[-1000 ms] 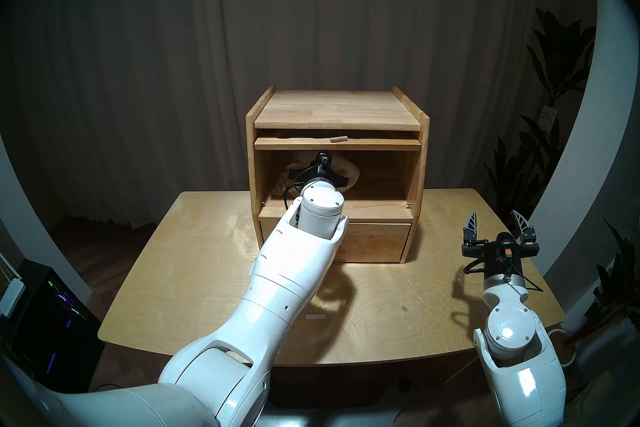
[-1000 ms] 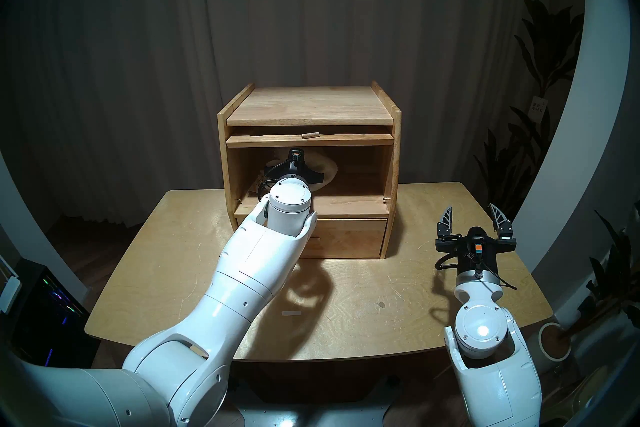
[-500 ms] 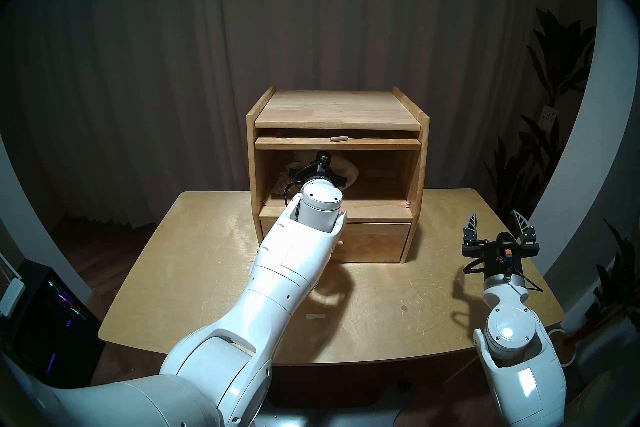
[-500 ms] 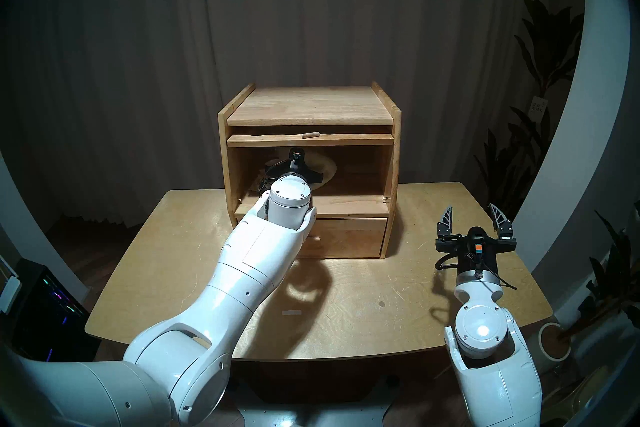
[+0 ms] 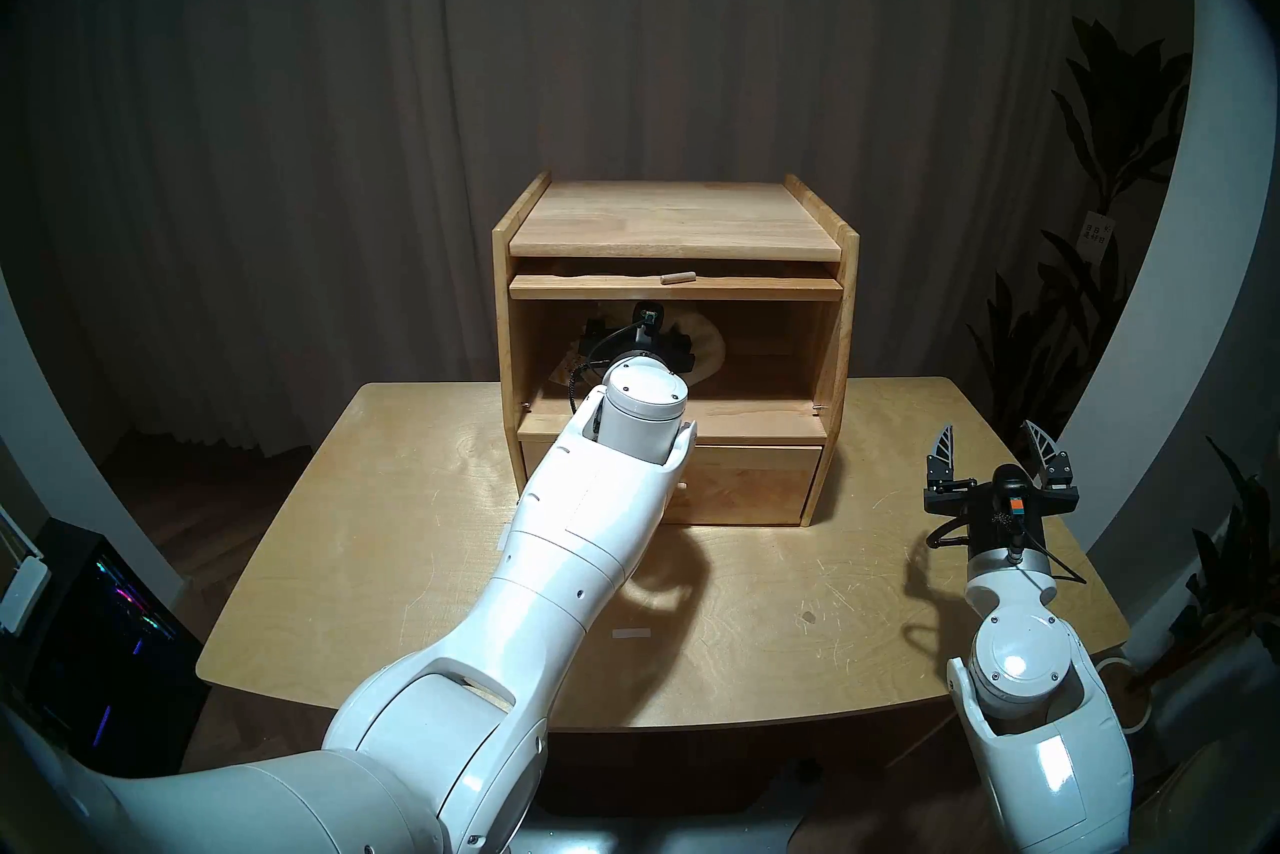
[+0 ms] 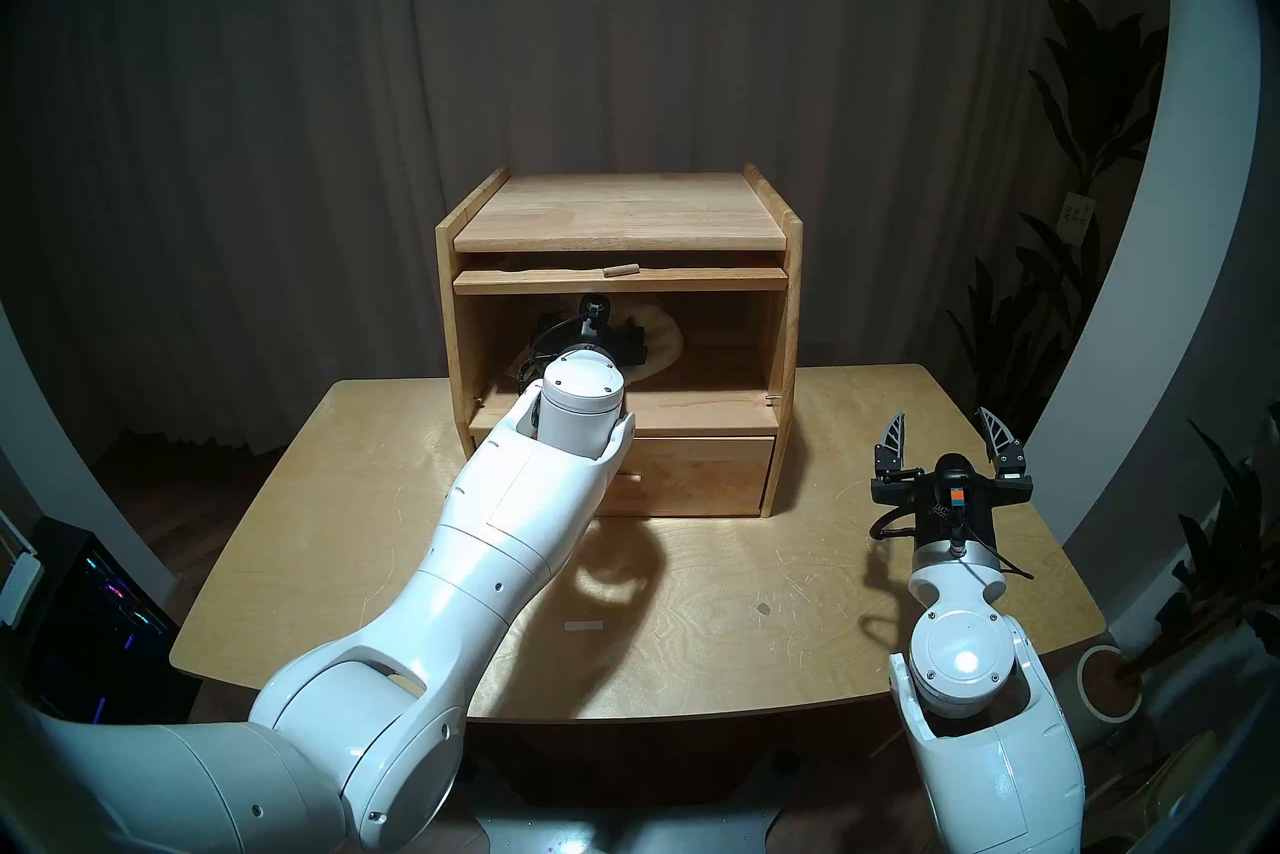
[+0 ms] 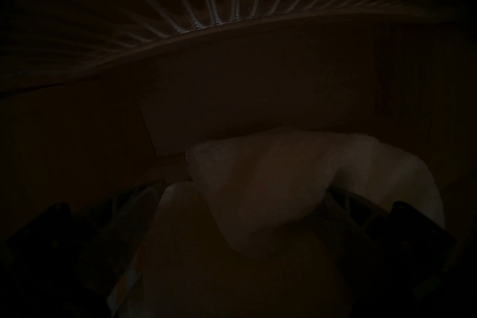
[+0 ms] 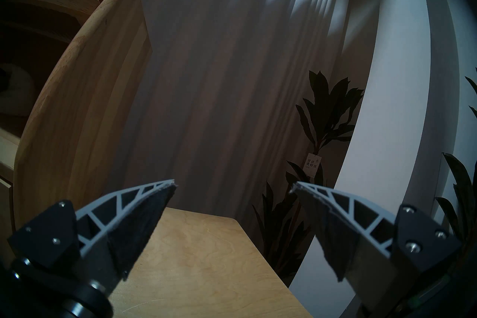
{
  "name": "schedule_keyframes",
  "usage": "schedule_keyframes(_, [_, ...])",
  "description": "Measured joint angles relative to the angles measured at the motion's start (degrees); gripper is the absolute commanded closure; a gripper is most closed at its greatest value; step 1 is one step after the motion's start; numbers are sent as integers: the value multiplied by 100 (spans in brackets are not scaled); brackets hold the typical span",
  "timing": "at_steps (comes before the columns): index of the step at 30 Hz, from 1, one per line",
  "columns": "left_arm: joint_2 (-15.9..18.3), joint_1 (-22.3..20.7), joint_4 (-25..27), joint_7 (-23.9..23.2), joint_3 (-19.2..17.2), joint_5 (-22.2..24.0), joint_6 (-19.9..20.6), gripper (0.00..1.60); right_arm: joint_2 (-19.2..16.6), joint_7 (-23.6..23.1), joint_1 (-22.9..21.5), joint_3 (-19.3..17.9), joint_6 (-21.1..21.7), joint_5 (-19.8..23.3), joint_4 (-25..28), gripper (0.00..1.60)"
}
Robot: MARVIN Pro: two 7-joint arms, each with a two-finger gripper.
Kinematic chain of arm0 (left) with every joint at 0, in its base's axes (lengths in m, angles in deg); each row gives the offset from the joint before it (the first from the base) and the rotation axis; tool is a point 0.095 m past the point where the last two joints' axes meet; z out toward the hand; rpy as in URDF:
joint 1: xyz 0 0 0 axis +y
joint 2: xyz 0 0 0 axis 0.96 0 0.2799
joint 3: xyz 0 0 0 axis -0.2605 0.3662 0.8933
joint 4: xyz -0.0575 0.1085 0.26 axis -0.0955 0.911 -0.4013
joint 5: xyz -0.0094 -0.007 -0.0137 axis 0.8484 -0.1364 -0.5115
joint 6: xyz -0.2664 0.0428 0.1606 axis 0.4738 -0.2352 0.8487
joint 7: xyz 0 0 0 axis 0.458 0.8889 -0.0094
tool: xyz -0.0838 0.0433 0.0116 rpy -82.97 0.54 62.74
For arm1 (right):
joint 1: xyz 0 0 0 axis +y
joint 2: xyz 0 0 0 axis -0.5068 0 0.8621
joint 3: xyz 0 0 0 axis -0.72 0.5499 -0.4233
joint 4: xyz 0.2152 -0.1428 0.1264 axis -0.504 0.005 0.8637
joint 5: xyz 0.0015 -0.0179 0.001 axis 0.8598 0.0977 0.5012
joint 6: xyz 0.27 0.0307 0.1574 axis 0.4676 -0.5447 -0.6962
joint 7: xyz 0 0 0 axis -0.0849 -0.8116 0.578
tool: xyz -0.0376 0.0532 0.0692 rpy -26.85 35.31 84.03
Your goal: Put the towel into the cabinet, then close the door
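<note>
Now the left hand [image 7: 247, 245] is deep inside the one cabinet [image 5: 675, 222], its fingers [image 7: 361, 211] spread wide beside the one towel [image 7: 271, 180]; the right hand [image 8: 233, 188] gapes empty.

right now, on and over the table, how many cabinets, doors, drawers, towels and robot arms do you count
cabinet: 1
door: 1
drawer: 1
towel: 1
robot arms: 2, left arm and right arm
total: 6
</note>
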Motion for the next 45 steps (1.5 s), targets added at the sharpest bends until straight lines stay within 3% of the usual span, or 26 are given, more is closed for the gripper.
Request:
schedule_keyframes(12, [298, 845, 1064, 150, 264, 114, 191, 0, -19, 25, -1, 14, -1, 13, -11, 0])
schedule_keyframes(28, [794, 1501, 2276, 463, 101, -70, -349, 0, -48, 55, -2, 32, -3, 31, -19, 0])
schedule_keyframes(29, [812, 1533, 2352, 433, 99, -57, -359, 13, -49, 58, -2, 33, -3, 32, -19, 0])
schedule_keyframes(30, [822, 1554, 2402, 408, 101, -41, -366, 13, -51, 59, -2, 34, -3, 32, -19, 0])
schedule_keyframes(31, [832, 1576, 2452, 384, 102, -25, -373, 160, -52, 60, -2, 34, -3, 33, -19, 0])
schedule_keyframes(45, [1051, 2325, 3495, -70, 385, 470, -183, 160, -75, 84, -6, 54, -4, 45, -39, 0])
